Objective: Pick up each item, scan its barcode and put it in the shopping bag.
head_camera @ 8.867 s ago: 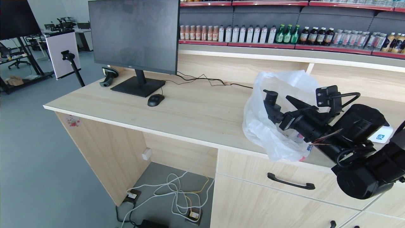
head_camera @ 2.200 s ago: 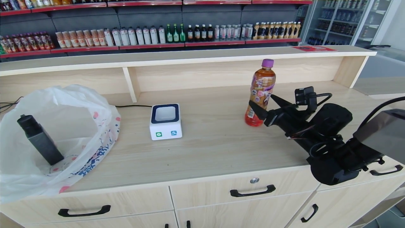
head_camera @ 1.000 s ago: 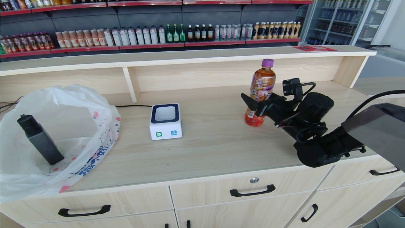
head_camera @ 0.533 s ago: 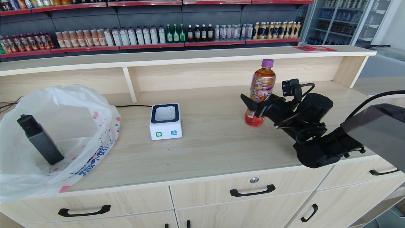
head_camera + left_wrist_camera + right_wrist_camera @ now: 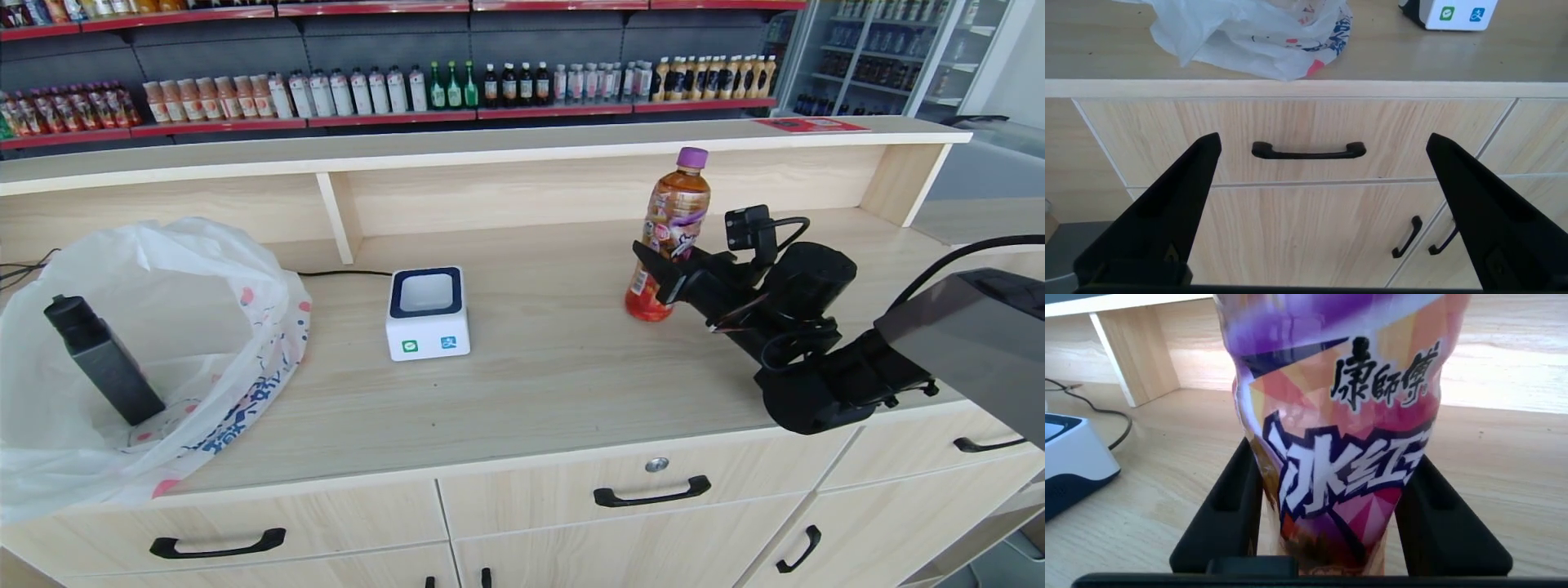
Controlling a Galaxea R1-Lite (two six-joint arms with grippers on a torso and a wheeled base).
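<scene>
A long pale wooden counter (image 5: 531, 384) with a raised back ledge spans the scene, with store shelves (image 5: 408, 90) of bottled drinks behind it. At the counter's left end the white plastic shopping bag (image 5: 245, 278) lies slumped with its mouth open, and a dark bottle-shaped item (image 5: 102, 363) leans inside it. On the right half of the counter, the right gripper (image 5: 665, 265) is clenched around the lower middle of the orange drink bottle (image 5: 673, 233). Its black fingers (image 5: 1229, 510) press against both sides of the label. The bottle has a purple cap and leans slightly, its base at the counter surface; whether the base touches cannot be told. It is well apart from the bag. Between bag and bottle sits the white box scanner (image 5: 427, 313) with a dark-framed window on top and a black cable (image 5: 343, 273) running from behind it. The left gripper (image 5: 1323, 140) hangs low in front of the counter with its fingers spread wide and nothing between them, facing a drawer front with a black handle (image 5: 1308, 150).
</scene>
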